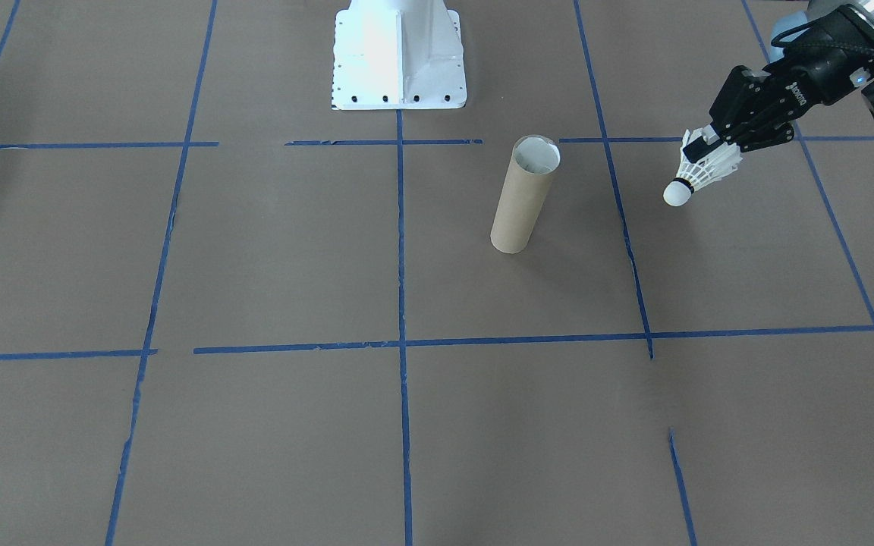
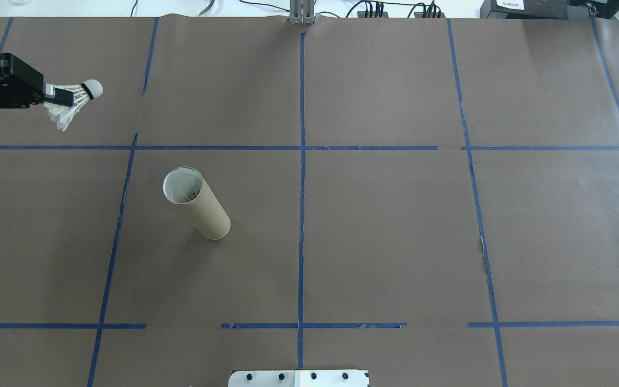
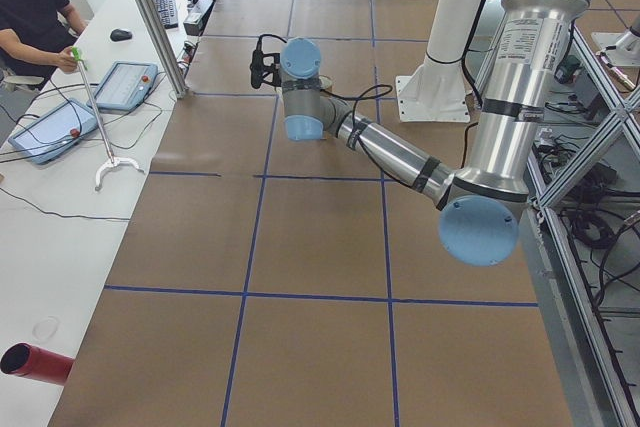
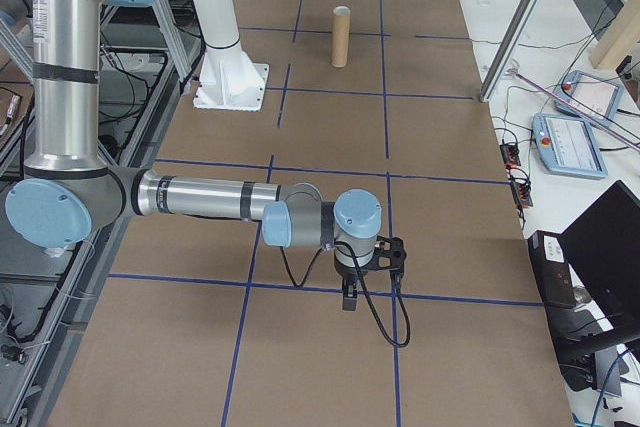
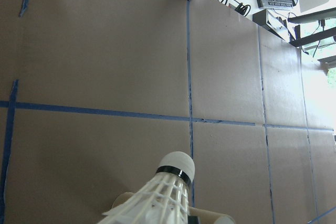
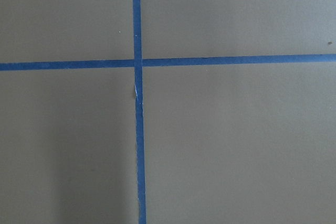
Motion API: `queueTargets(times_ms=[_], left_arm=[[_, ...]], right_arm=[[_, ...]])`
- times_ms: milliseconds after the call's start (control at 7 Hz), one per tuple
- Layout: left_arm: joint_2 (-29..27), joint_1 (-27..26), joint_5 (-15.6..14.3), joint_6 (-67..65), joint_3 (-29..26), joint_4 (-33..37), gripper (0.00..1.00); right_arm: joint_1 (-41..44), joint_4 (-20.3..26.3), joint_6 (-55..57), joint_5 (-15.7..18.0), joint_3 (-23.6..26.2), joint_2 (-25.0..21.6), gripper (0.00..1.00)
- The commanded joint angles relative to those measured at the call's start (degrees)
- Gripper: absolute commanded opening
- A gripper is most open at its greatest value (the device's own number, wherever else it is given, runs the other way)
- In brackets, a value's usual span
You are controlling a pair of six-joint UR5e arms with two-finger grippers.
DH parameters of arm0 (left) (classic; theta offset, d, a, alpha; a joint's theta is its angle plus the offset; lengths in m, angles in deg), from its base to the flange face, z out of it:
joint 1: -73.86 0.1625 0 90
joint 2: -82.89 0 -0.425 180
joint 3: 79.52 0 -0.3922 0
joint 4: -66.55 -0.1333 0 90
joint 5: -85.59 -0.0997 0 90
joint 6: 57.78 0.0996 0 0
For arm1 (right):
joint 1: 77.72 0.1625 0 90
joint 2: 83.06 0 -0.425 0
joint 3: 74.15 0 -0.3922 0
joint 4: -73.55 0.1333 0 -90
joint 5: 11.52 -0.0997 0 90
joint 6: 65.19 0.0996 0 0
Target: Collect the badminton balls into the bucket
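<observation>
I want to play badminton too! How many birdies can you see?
1 clearly: the birdie is in the left end effector, off to one side of the tube. Something white shows inside the tube; more may hide there.

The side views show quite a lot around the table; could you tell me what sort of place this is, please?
Probably a robotics lab: a taped-grid table, two pedestal-mounted arms, and teach pendants beside a seated person.
</observation>
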Motion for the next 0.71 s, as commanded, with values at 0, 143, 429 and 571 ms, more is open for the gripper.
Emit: queueTargets(times_ms=[0, 143, 429, 571], left_arm=[[-8.2, -0.1, -3.6, 9.4, 2.1, -16.7, 0.0], [-10.0, -0.1, -4.4, 12.0, 5.4, -23.8, 0.0], [-10.5, 1.4, -8.5, 16.6, 14.8, -37.2, 0.0], [-10.3, 3.2, -12.2, 16.9, 18.6, -42.6, 0.0]], right_arm=[[0.0, 0.0, 0.0, 0.0, 0.0, 0.0, 1.0], [0.0, 0.0, 0.0, 0.0, 0.0, 0.0, 1.0], [0.0, 0.0, 0.0, 0.0, 0.0, 0.0, 1.0], [0.0, 0.0, 0.0, 0.0, 0.0, 0.0, 1.0]])
